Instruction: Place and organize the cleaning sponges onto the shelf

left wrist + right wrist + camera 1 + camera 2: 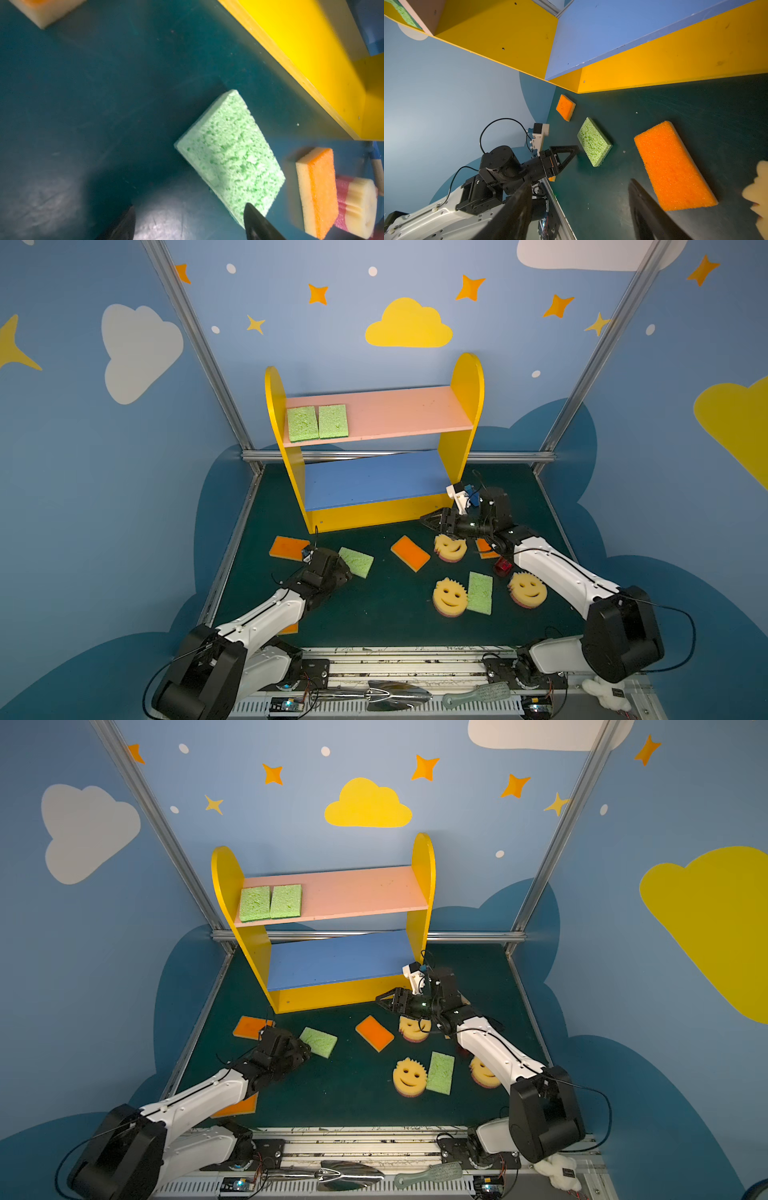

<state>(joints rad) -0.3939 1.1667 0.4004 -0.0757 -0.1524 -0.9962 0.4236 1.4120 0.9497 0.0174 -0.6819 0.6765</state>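
The shelf (465, 406) stands at the back of the mat, with two green sponges (302, 423) (333, 421) side by side at the left end of its pink board. On the mat lie a green sponge (356, 562) (230, 153), orange-topped sponges (289, 548) (410, 553), three smiley sponges (450, 548) (449, 596) (528, 590) and another green sponge (480, 592). My left gripper (190, 209) (345, 572) is open low over the mat, one fingertip at the near end of the green sponge. My right gripper (432, 520) (580, 185) is open and empty before the shelf base.
More orange sponges lie partly hidden under the right arm (484, 548) and the left arm (289, 629). A small red object (503, 567) sits by the right arm. A metal trowel (390, 693), a brush (478, 695) and a white plush (602, 693) rest on the front rail.
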